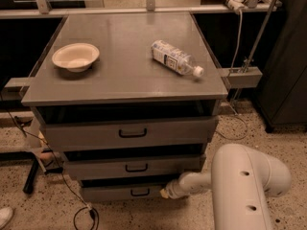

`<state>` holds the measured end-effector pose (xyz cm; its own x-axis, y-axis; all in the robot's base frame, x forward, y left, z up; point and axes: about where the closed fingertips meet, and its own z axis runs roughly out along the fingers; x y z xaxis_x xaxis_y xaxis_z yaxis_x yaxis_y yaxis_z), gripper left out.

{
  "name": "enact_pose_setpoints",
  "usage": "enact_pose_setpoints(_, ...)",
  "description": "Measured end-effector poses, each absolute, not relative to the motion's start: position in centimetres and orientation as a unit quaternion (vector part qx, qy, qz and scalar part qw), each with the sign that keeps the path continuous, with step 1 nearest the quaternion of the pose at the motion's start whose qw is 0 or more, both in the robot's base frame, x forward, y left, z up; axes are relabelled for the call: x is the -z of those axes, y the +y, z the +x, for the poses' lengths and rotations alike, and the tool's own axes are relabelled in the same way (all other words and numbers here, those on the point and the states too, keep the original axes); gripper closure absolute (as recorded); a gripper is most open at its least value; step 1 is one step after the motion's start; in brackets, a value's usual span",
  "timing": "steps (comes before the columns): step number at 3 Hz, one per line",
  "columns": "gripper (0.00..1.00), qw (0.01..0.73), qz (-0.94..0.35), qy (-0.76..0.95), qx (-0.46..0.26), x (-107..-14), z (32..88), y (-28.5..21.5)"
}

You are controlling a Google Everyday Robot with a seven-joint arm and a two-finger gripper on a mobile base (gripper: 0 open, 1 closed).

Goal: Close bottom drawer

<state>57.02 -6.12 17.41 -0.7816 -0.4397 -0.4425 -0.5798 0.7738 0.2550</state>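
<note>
The bottom drawer (115, 193) is the narrowest grey drawer, lowest in the cabinet, with a small black loop handle (140, 192). It stands a little way out, with a dark gap above its front. My gripper (165, 193) is at the end of the white arm (240, 186), low at the right, and its tip touches the right end of the bottom drawer's front panel.
Above are the mid-width drawer (134, 166) and the widest top drawer (129, 132), both partly open. On the cabinet top (124, 75) stand a white bowl (75, 57) and a lying plastic bottle (176, 58). Cables (76, 210) lie on the floor at left.
</note>
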Motion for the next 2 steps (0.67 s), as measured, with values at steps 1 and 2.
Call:
enact_pose_setpoints(1, 1.00, 0.189, -0.279, 0.922, -0.191, -17.37, 57.91, -5.97)
enact_pose_setpoints(2, 1.00, 0.193, -0.282, 0.921, -0.188, -17.42, 58.48, -5.74)
